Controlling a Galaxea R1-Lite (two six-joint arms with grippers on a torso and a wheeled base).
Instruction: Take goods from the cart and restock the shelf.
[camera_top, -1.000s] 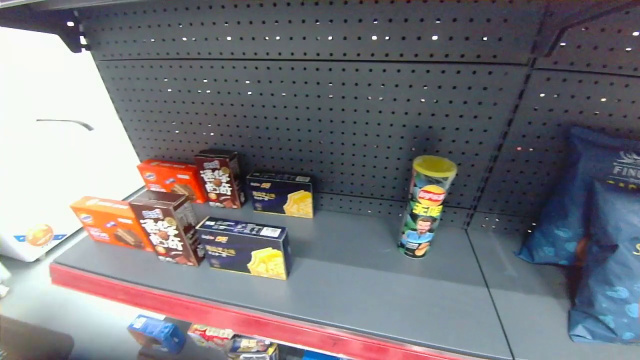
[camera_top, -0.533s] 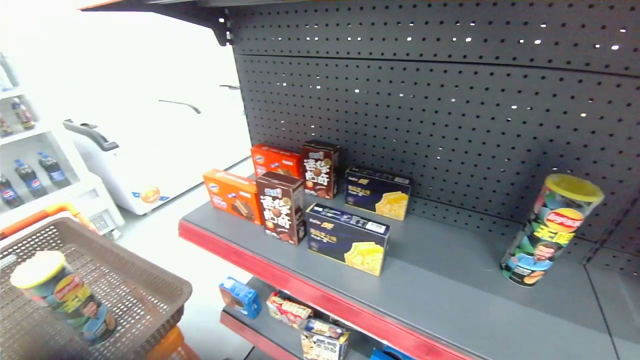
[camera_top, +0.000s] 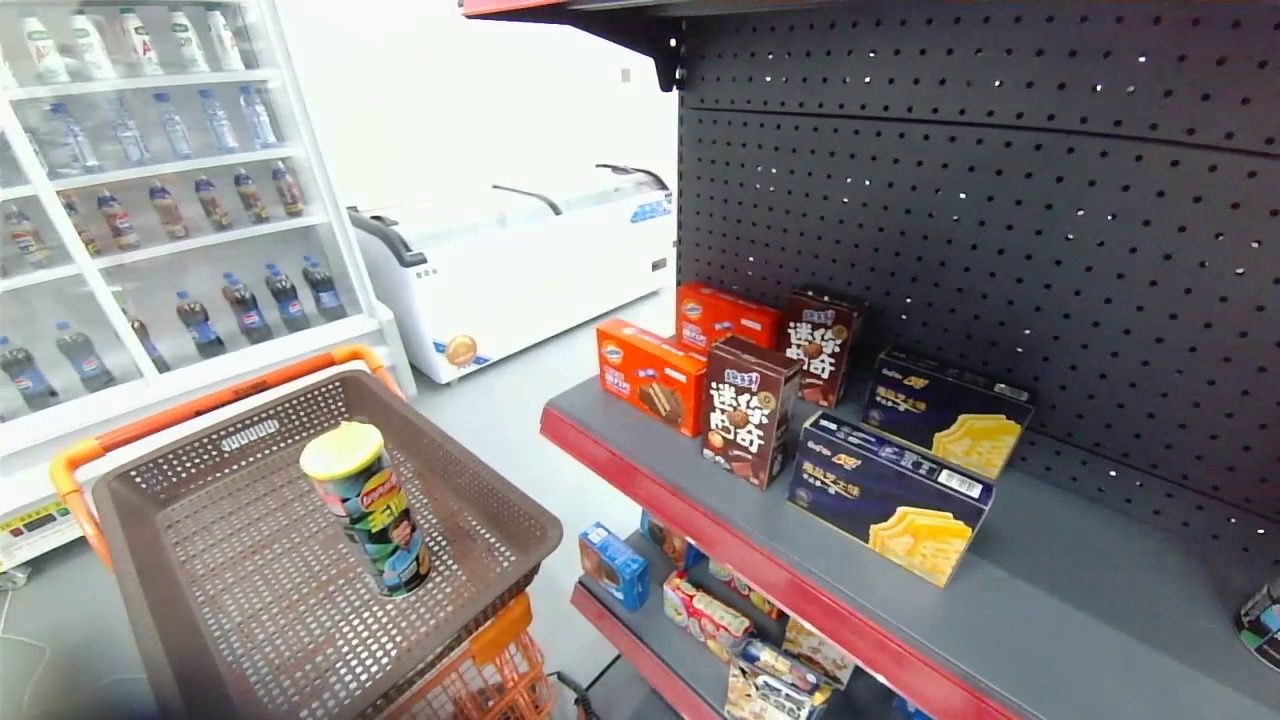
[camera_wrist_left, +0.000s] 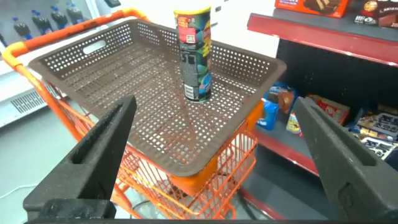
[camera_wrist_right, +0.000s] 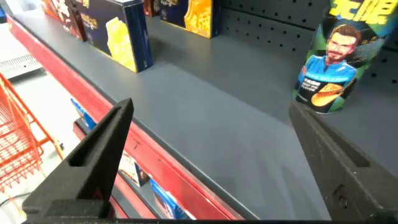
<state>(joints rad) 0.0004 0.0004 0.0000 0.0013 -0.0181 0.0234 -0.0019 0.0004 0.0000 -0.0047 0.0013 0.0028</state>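
The left gripper (camera_wrist_left: 213, 102), spread wide and empty, is pointing at the cart basket (camera_wrist_left: 93, 68) where a chip can (camera_wrist_left: 194, 53) is standing.

A white chest freezer (camera_top: 530, 275) stands beside a glass-fronted drinks cooler (camera_top: 150, 200).

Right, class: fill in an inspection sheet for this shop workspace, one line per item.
Surface: grey shelf with a red front edge and a pegboard back.
Job's things: chip can upright in the brown cart basket; second chip can upright on the shelf.
Clutter: orange, brown and navy snack boxes in two rows on the shelf.
Grippers: left gripper open, facing the basket; right gripper open, over the shelf; both empty.
Cables: a dark one on the floor by the cart.
Surroundings: drinks fridge, white chest freezer, stocked lower shelf.
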